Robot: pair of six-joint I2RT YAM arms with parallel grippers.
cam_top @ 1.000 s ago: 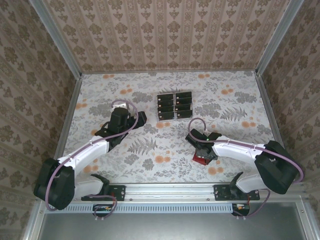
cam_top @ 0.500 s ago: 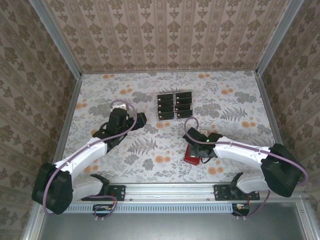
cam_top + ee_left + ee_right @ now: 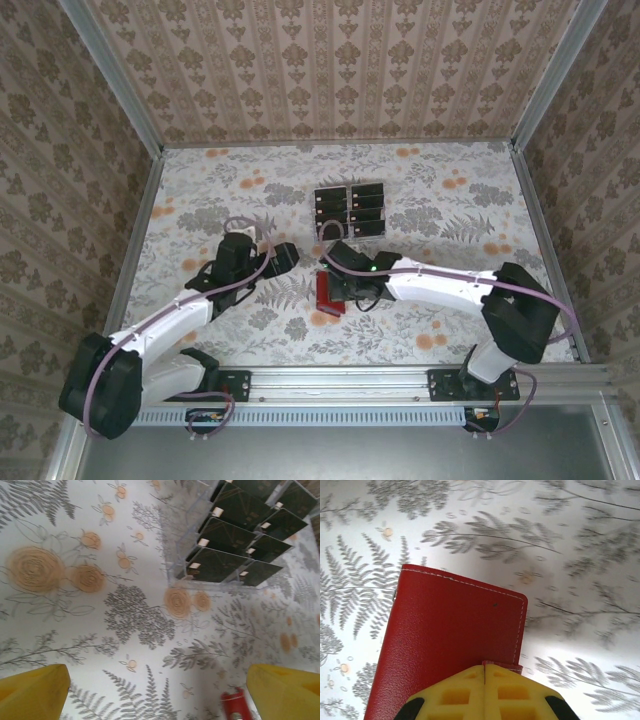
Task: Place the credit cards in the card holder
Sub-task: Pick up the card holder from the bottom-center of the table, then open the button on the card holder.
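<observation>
The floral-patterned table (image 3: 440, 210) fills the floor of a papered enclosure; take 12 o'clock as its far wall in the overhead view

The right arm (image 3: 440, 290) comes in from the 4 o'clock corner and stretches across to the middle of the table, while the left arm (image 3: 170, 318) rises from 8 o'clock and ends left of centre

A clear plastic rack (image 3: 349, 211) stands towards 12 o'clock from centre, with the credit cards (image 3: 349, 199) in two columns of its slots; in the left wrist view they are dark cards (image 3: 235, 510) leaning in tiers

The left gripper (image 3: 275, 258) hangs at about 9 o'clock from centre, its yellow fingers (image 3: 30, 692) spread wide with nothing between them

The right gripper (image 3: 484, 672) has its yellow pads pressed together, pinching the edge of the card holder (image 3: 445, 645) by its little tab

The card holder (image 3: 328, 291) is folded shut, red outside up, near the table's centre, at 6 o'clock from the rack and 3 o'clock from the left gripper; whether it rests on the cloth I cannot tell
</observation>
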